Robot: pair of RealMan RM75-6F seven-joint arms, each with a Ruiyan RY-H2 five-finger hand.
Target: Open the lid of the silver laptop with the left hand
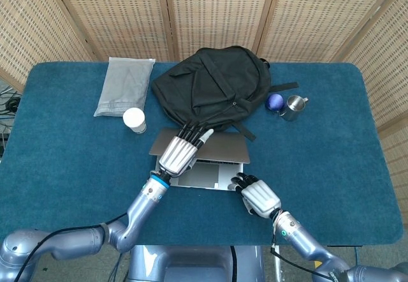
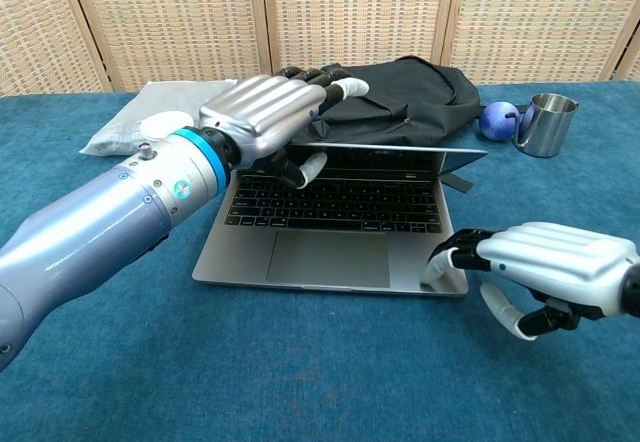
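Observation:
The silver laptop (image 2: pixel 330 258) lies mid-table, its lid (image 2: pixel 400 150) raised part way with the keyboard showing. My left hand (image 2: pixel 262 122) holds the lid's front edge near its left side, fingers over the top and thumb underneath. In the head view the left hand (image 1: pixel 180 153) covers the left part of the lid (image 1: pixel 223 147). My right hand (image 2: pixel 545 267) rests its fingertips on the base's front right corner and holds nothing; the head view shows that hand (image 1: pixel 258 196) at the same corner.
A black backpack (image 1: pixel 210 85) lies right behind the laptop, touching the lid's back. A white cup (image 1: pixel 134 119) and a grey pouch (image 1: pixel 124 85) sit to the left. A blue ball (image 1: pixel 274 101) and a steel mug (image 1: pixel 293 106) stand at the right.

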